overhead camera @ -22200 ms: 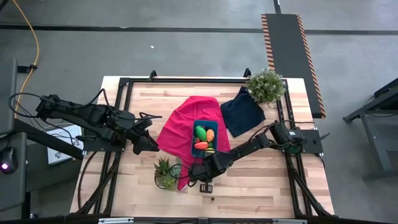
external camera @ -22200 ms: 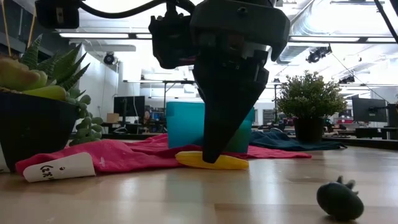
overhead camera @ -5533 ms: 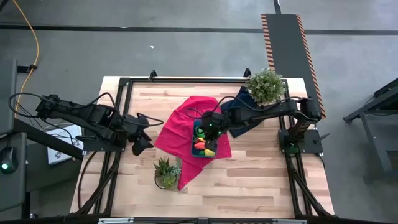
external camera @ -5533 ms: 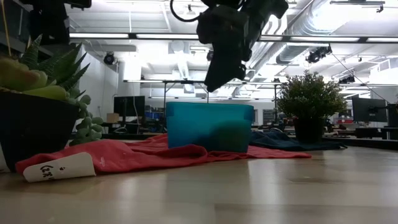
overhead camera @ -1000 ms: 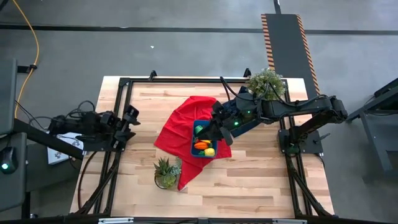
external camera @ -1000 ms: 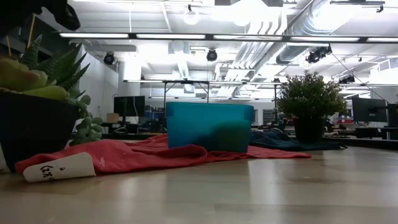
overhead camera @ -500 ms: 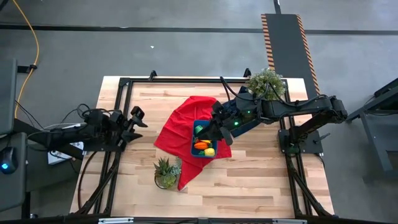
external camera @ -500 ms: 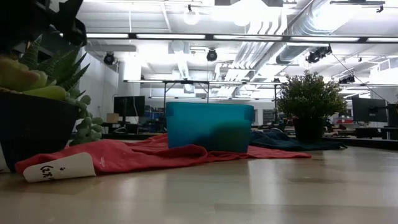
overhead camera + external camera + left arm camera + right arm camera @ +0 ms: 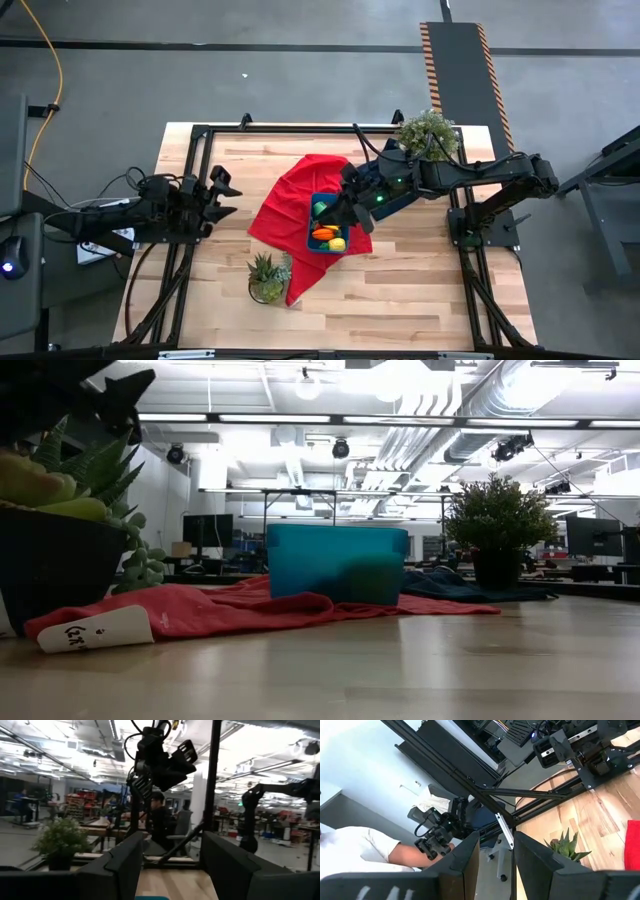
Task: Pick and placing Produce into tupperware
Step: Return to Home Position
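Looks basically done imo. Got produce (image 9: 328,232) (green, orange, yellow) inside teal tupperware (image 9: 311,228), can't spot strays outside it on table (image 9: 400,290). Seeing right tool (image 9: 345,207) above tupperware's edge, spread & empty. Left tool (image 9: 220,193) well off from tupperware, spread too. Prob just need arms parked.

Produce (image 9: 325,233) in tupperware (image 9: 311,232): too small to tell kinds. Right gripper (image 9: 340,215) covers part of tupperware. Low view: tupperware wall hides produce; succulent pot (image 9: 45,575) cut by picture edge. Left wrist view: only teal sliver (image 9: 150,897) at edge.
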Robot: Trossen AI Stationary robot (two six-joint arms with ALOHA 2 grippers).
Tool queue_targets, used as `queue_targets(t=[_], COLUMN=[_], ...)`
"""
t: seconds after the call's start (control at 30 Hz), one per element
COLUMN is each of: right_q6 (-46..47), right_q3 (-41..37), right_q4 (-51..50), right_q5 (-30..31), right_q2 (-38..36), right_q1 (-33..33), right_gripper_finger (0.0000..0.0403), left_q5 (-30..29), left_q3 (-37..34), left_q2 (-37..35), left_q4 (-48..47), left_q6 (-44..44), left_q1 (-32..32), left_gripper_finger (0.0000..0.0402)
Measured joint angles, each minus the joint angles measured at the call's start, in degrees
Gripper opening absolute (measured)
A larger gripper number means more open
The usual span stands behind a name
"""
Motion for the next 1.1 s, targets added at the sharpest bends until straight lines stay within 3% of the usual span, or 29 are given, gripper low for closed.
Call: queue_targets(t=[0.3, 0.67, 1.1], right_q6=[6.5, 2.3, -5.8], right_q3=[0.0, 0.0, 0.0], right_q4=[-0.1, 7.2, 7.7], right_q5=[-1.7, -10.0, -11.9], right_q2=[-0.1, -0.8, -8.2], right_q1=[0.1, 0.6, 2.9], right_gripper_finger=[0.0114, 0.0114, 0.0114], left_q5=[-2.4, -2.9, -7.0], left_q3=[0.0, 0.0, 0.0], left_q2=[0.0, 0.0, 0.0], left_q4=[-7.4, -16.6, -18.0], left_q6=[1.1, 0.9, 4.0], left_q1=[0.0, 0.0, 0.0], left_gripper_finger=[0.0193, 0.0193, 0.0193])
